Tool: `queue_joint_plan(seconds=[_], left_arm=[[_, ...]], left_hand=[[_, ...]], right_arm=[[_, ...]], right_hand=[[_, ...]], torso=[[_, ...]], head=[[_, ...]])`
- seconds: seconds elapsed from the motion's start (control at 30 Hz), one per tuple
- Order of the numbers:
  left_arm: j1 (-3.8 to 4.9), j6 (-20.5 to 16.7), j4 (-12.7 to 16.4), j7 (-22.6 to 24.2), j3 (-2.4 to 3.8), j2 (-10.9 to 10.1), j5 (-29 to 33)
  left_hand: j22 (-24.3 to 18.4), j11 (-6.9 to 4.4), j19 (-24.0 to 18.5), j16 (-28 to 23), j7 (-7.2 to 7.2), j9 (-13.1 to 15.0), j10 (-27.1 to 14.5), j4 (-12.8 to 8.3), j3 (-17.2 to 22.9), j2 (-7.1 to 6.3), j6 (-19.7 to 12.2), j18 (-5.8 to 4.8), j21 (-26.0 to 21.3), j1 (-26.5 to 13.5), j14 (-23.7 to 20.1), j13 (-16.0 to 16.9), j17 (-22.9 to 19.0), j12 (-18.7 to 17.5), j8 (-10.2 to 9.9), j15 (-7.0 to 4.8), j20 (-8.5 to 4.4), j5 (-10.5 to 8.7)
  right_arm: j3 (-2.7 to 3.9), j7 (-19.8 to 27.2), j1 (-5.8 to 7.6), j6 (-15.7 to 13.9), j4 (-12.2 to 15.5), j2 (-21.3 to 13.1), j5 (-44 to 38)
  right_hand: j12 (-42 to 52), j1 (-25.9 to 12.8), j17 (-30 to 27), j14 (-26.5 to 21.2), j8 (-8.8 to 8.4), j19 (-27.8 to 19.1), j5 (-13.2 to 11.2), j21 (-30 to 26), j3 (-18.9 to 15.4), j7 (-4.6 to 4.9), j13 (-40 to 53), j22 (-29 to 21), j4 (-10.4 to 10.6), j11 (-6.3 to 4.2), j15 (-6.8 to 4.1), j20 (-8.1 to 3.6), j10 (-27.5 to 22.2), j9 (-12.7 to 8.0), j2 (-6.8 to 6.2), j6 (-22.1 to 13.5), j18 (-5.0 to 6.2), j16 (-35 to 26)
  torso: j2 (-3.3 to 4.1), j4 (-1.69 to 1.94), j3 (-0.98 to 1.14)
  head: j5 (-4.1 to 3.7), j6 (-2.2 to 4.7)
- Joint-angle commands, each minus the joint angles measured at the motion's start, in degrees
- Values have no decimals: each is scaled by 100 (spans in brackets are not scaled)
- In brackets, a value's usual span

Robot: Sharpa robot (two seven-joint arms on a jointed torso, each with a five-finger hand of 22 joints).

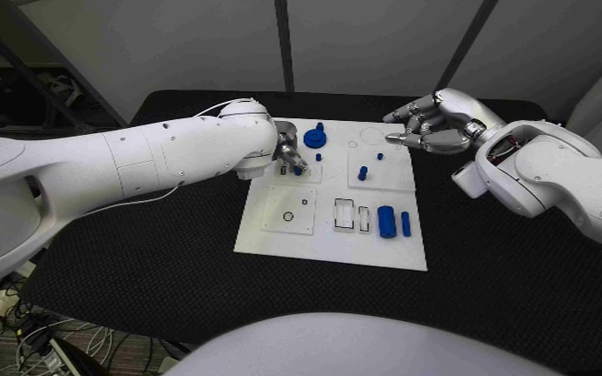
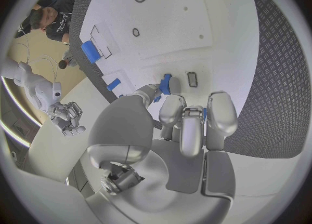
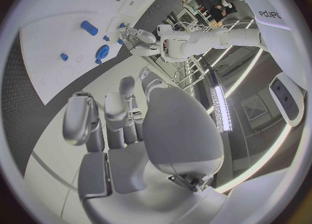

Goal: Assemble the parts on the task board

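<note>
Black counter (image 1: 150, 263) fills the lower part of the head view, and on it, at the frame's centre, lies the white task board (image 1: 332, 241). Nearest on the board, at its lower right, two blue parts lie side by side: a thick blue block (image 1: 386, 221) and just beside it a thin blue bar (image 1: 405, 224). Left of them are two rectangular cut-outs and a raised white square plate (image 1: 290, 211) with a small dark ring.

Further back, in the middle of the board, a short blue peg (image 1: 363, 172) stands up, with a smaller blue pin (image 1: 380, 157) beyond it. From the left edge of the frame the left arm reaches over the board; the left hand (image 1: 290, 155) is lowered onto the board's left side, its fingers drawn together around a small blue part (image 2: 165, 84), which the left wrist view shows pinched at the fingertips (image 2: 170, 110) just above the white surface.

At the board's far edge sits a round blue knob (image 1: 315, 138). To the upper right, off the board's corner and above the counter, the right hand (image 1: 433, 129) hovers with its fingers curled inward, holding nothing.
</note>
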Motion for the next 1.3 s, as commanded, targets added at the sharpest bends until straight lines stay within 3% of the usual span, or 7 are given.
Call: queue_joint_plan(seconds=[0.03, 0.53, 0.67, 0.7, 0.73, 0.9, 1.3], left_arm=[[-39, 160, -9, -80, -28, 0, -6], [-39, 80, 0, -71, -28, -18, -4], [-39, 56, -5, -66, -28, -17, -3], [-39, 51, -7, -64, -28, -17, -3], [-39, 48, -9, -63, -28, -18, -2], [-39, 73, -13, -55, -28, -20, -1], [-39, 117, -4, -52, -28, -34, -1]], left_hand=[[6, -34, 3, 27, -28, 33, 172, -1115, 1170, -30, 46, -50, -25, -70, 550, 48, 1276, -4, -19, -40, -4, -140], [39, -67, 18, 52, -82, 116, 214, -974, 1090, -72, 126, -55, -29, -174, 558, 52, 1309, -17, -1, -60, -15, -519], [45, -85, 25, 51, -120, 146, 226, -823, 982, -130, 137, -57, -41, -262, 557, 58, 1305, -29, -32, -76, -26, -1050], [51, -84, 30, 51, -192, 151, 236, -722, 887, -148, 164, -62, -45, -312, 557, 67, 1304, -22, -42, -100, -26, -1710], [54, -112, 34, 53, -163, 151, 236, -645, 812, -187, 186, -59, -49, -356, 557, 75, 1306, -19, -53, -92, -38, -1957], [75, -126, 57, 66, -177, 155, 246, -221, 496, -310, 282, -63, -61, -443, 561, 119, 1323, 10, -115, -103, -50, -2564], [94, -131, 73, 80, -177, 172, 254, 122, 258, -400, 342, -65, -70, -364, 565, 150, 1340, 30, -162, -104, -55, -2691]], right_arm=[[5, 23, 11, 33, 14, -3, -15], [5, 21, 11, 29, 21, -5, -4], [5, 22, 11, 25, 23, -7, -2], [5, 23, 11, 23, 23, -8, -1], [5, 23, 11, 21, 24, -9, -1], [5, 24, 11, 12, 29, -18, -1], [5, 21, 11, 0, 45, -37, -1]], right_hand=[[36, -62, 4, 50, -13, 38, 24, -31, -6, -10, -7, -9, 20, 10, 1, -2, 47, -4, -17, 28, 58, -28], [36, -62, 4, 50, -13, 38, 24, -31, -6, -10, -7, -9, 20, 10, 1, -2, 47, -4, -17, 28, 58, -28], [28, -74, -11, 51, -15, 37, 27, -51, 3, -12, -31, -24, 22, 8, -1, -4, 43, -4, -14, 33, 61, -55], [28, -74, -11, 51, -15, 37, 28, -52, 3, -12, -31, -24, 22, 8, -1, -4, 43, -4, -14, 33, 61, -56], [28, -74, -11, 51, -15, 37, 28, -52, 3, -12, -31, -24, 22, 8, -1, -4, 43, -4, -14, 33, 61, -56], [28, -74, -11, 51, -15, 37, 28, -52, 3, -12, -31, -24, 22, 8, -1, -4, 43, -4, -14, 33, 61, -56], [20, -78, -13, 51, -16, 35, 27, -57, 2, -11, -40, -29, 24, 9, -1, -5, 38, -5, -16, 32, 62, -59]], torso=[[-1, 8, 2], [1, 5, -1], [0, 4, 0], [-2, 4, 1], [-2, 4, 1], [-2, 5, 1], [0, 5, 0]], head=[[-6, 1], [0, 2], [-4, -3], [-6, -4], [-6, -4], [-8, 0], [-12, -4]])
